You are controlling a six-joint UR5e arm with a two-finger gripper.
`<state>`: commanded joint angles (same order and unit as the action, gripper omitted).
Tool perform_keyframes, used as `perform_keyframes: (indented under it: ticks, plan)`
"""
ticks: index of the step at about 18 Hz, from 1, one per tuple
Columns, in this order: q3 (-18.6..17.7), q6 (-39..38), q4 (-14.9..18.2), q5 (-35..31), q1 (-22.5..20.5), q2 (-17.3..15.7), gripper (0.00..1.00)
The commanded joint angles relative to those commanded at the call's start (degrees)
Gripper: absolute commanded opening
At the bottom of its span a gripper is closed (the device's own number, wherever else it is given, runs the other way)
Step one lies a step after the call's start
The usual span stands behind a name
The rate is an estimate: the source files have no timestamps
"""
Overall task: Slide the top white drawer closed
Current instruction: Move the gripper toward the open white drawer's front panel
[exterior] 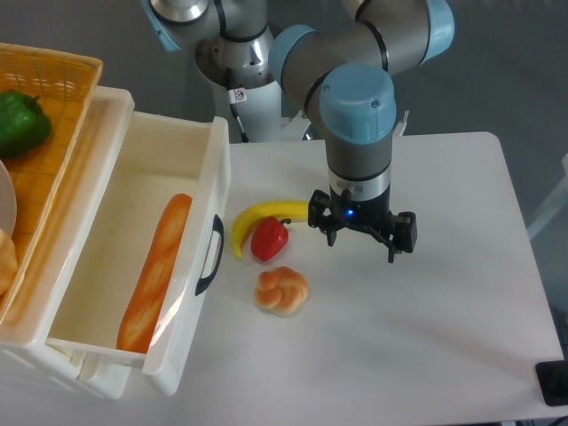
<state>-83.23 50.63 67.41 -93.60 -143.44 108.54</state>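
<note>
One claw (361, 238) hangs over the tabletop (444, 311); its jaws are spread wide open. Just left I note a red pepper (269, 238), banana (266, 216) and bun (281, 290). Further left, the top white drawer (191, 177) stands pulled out, a baguette (156, 272) inside.

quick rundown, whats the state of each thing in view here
top white drawer: pulled open, handle facing the table
baguette: lying lengthwise inside the open drawer
gripper: above the table, holding nothing; the fingers are wide open
banana: lying on the table, partly behind the red pepper
red pepper: on the table, against the banana
bread roll: on the table, apart
green pepper: in the orange wicker basket
</note>
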Motion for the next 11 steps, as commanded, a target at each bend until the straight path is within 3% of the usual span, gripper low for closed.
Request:
perform_keyframes:
  ticks: [6,11]
  plan:
    - [-0.9,-2.1,-0.4,-1.5,0.7,0.4,1.0]
    - [-2.5,-3.6,-0.4,-8.2,3.5,1.1,1.0]
